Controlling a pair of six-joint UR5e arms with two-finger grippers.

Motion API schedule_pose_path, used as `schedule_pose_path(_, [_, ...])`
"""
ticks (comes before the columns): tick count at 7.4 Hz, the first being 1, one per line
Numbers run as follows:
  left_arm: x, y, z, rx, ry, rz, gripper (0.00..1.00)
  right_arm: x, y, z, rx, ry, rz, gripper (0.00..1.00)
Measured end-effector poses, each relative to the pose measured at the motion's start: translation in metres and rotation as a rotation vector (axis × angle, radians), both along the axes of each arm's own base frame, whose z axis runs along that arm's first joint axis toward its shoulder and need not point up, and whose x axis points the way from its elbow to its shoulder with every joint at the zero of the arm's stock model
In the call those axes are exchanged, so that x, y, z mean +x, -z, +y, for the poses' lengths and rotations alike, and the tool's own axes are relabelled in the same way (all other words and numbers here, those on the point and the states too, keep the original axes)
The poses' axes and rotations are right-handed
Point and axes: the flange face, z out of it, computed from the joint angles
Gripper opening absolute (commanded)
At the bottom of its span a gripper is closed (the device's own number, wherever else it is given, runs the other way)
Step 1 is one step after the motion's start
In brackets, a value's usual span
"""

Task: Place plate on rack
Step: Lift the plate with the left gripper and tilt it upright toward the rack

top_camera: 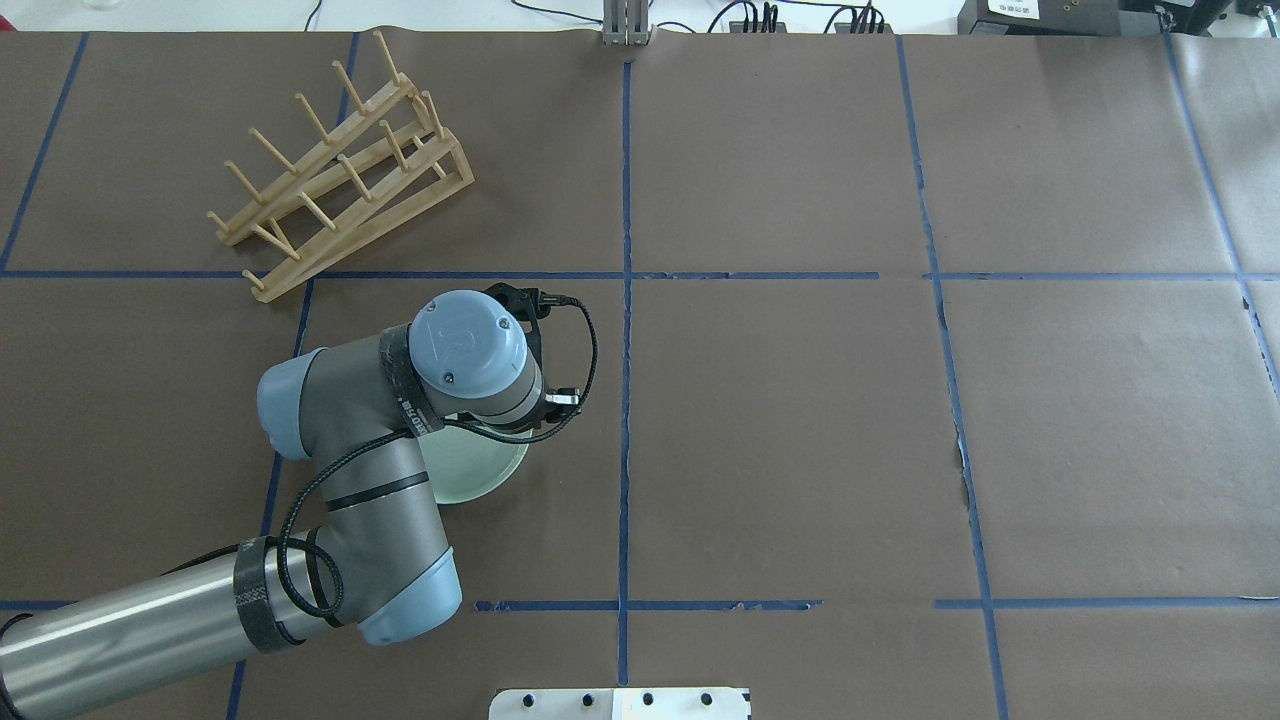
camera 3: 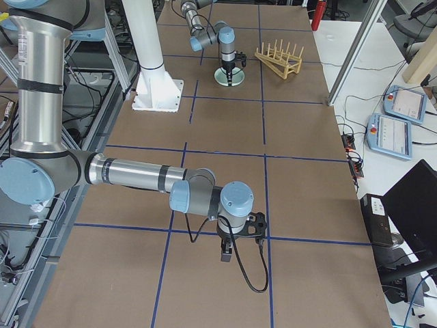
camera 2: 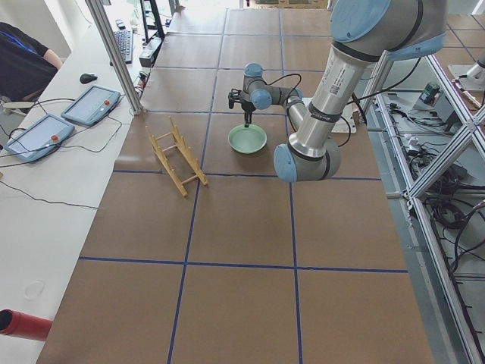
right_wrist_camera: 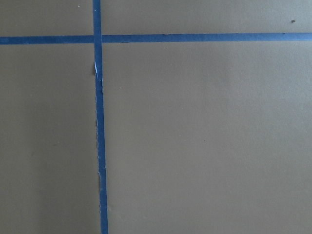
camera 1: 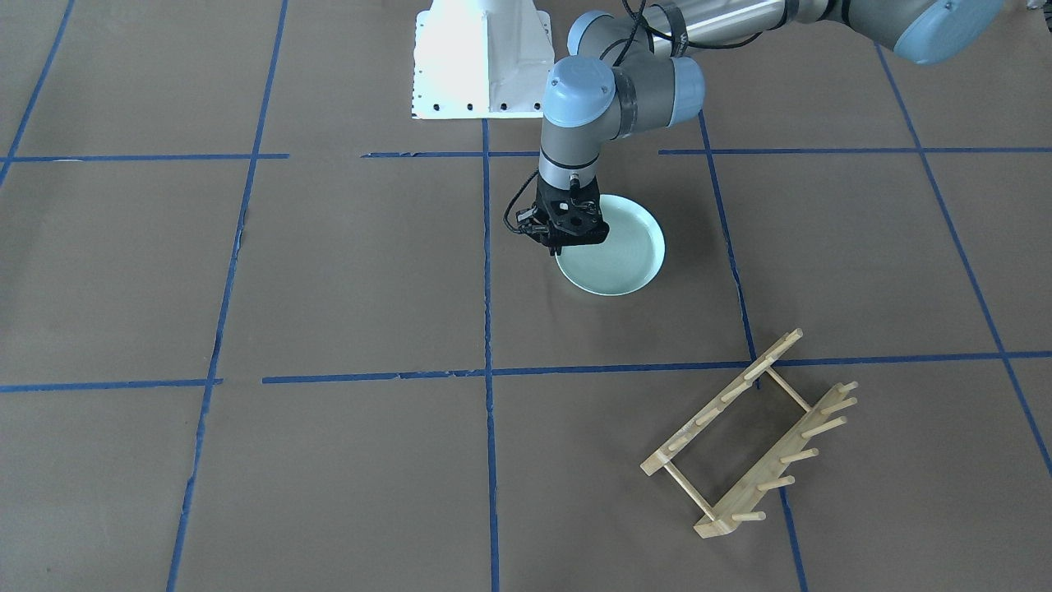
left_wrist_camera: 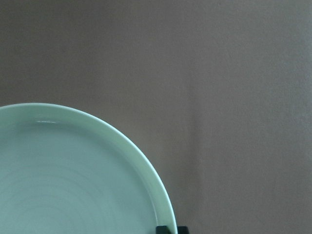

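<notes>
Rack [top_camera: 400, 212] at far left of tabletop [top_camera: 800, 420], pegs upward, slots free, well apart from plate. Plate [top_camera: 480, 470] flat on tabletop, not yet lifted. Left gripper [camera 1: 559, 245] points straight down at plate's rim, likely because low rim is only edge to pinch; clamped on it. Right gripper [camera 3: 229, 251] well apart, out of way; empty, open or closed cannot tell.

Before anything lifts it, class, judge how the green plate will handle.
The plate looks glossy, glazed: probably rigid but slippery. Its low rim gives the left hand little purchase, so it may tilt. Likely breakable.
</notes>
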Motion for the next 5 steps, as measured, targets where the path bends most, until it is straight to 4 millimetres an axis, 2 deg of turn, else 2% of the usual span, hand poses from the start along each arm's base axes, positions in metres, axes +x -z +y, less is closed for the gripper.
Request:
schedule_pose_path(2, [-0.017, 0.016, 0.003, 0.003, 0.006, 0.002, 0.0, 0.0, 0.0, 0.0, 0.0, 0.0, 0.0, 1.0])
schedule_pose_path(4, [-0.06, 0.048, 0.0, 0.004, 0.038, -0.001, 0.0, 0.0, 0.0, 0.0, 0.0, 0.0, 0.0, 1.0])
schedule_pose_path(5, [-0.089, 0.062, -0.009, 0.01, 0.072, 0.005, 0.0, 0.0, 0.0, 0.0, 0.0, 0.0, 0.0, 1.0])
